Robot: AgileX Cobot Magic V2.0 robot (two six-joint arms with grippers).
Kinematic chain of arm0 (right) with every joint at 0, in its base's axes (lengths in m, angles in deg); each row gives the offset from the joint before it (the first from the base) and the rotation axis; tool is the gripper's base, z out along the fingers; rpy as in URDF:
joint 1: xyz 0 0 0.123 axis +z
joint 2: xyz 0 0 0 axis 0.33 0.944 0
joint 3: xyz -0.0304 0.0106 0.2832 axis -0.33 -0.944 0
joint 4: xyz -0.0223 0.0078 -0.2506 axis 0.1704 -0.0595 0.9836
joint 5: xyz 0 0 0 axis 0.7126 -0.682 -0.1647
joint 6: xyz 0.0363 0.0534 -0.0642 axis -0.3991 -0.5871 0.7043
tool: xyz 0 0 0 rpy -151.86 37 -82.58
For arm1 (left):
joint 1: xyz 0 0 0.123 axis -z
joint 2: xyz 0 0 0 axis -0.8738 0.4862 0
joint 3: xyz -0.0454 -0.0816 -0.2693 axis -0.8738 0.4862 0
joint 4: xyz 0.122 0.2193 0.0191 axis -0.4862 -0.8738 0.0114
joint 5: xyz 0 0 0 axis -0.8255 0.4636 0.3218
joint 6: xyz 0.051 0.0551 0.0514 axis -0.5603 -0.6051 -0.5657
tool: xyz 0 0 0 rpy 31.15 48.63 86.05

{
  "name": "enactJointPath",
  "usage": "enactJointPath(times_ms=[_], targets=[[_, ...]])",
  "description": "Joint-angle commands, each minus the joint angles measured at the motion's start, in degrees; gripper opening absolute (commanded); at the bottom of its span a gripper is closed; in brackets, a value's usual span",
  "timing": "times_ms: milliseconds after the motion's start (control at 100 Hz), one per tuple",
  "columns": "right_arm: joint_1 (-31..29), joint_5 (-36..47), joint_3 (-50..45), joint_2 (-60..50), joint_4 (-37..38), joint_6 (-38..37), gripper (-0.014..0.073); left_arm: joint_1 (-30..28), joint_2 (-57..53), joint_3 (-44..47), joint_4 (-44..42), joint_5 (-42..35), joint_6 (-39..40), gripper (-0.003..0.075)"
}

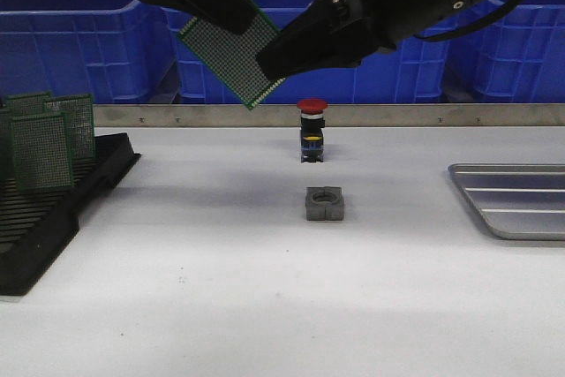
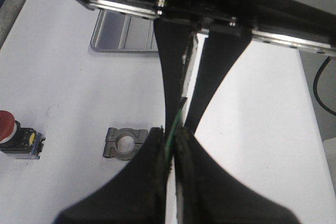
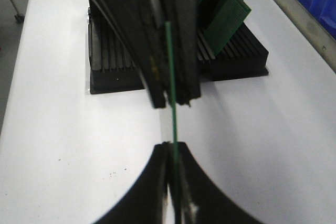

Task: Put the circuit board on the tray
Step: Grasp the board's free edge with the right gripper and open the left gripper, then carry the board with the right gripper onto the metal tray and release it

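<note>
Board: my green circuit board (image 1: 234, 50) is up in the air over the middle of the white table (image 1: 221, 289), tilted, with both my grippers on it.
Left gripper: my left gripper (image 1: 231, 11) is clenched on the board's upper left edge; the left wrist view shows its two fingers pinching the thin green edge (image 2: 169, 148).
Right gripper: my right gripper (image 1: 275, 64) is clenched on the board's lower right edge, pinching it the same way in the right wrist view (image 3: 173, 156).
Tray: the silver tray (image 1: 516, 200) lies flat at the right side of the table, well apart from the board.
Rack: the black slotted rack (image 1: 53, 209) at the left holds more green boards (image 1: 40, 149) standing up.
Button: a red push button (image 1: 312, 130) stands on the table under the board.
Clamp: a small grey clamp block (image 1: 324, 203) sits just in front of the button.
Bins: blue plastic bins (image 1: 71, 41) line the back.
</note>
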Motion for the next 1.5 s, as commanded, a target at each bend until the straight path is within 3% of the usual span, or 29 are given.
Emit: enactJointPath(times_ms=[0,160,250,500,720,930,1160,1250,1420,1490], targets=[[-0.06,-1.81,1.8,-2.33,-4.9,-0.64,-0.0121,0.28,-2.31,-1.67,4.75,1.26,1.05,0.0094],[-0.16,-1.38,1.33,-2.33,-4.9,-5.97,-0.0121,0.28,-2.31,-1.67,4.65,0.7,1.05,0.0438],[-0.79,0.2,0.31,-2.33,-4.74,-10.84,-0.0121,0.28,-2.31,-1.74,4.65,0.04,1.05,0.0539],[-6.63,6.53,-4.84,-2.26,-1.32,-25.33,-0.0121,0.28,-2.53,-1.95,4.65,-3.73,1.05,0.0542],[-16.42,8.14,-7.05,-1.65,-0.76,-33.51,-0.0121,0.28,-2.53,-2.04,4.65,-3.83,1.05,0.0536],[-25.27,10.17,-7.08,-0.46,0.92,-35.73,-0.0121,0.28,-2.53,-2.04,4.65,-3.83,1.05,0.0526],[-31.02,6.06,-7.12,3.97,4.52,-38.24,-0.0109,0.28,-2.53,-2.04,4.65,-4.3,1.05,0.0526],[-31.72,5.82,-7.12,5.12,6.87,-38.33,0.0035,0.28,-2.53,-2.04,4.65,-4.38,1.05,0.0526],[-31.95,6.77,-6.74,5.37,9.12,-38.27,0.0597,0.28,-2.53,-2.04,4.65,-4.86,1.05,0.0526],[-32.06,8.05,-6.74,4.86,9.24,-38.27,0.0587,0.28,-2.53,-2.04,4.54,-4.96,1.05,0.0526]])
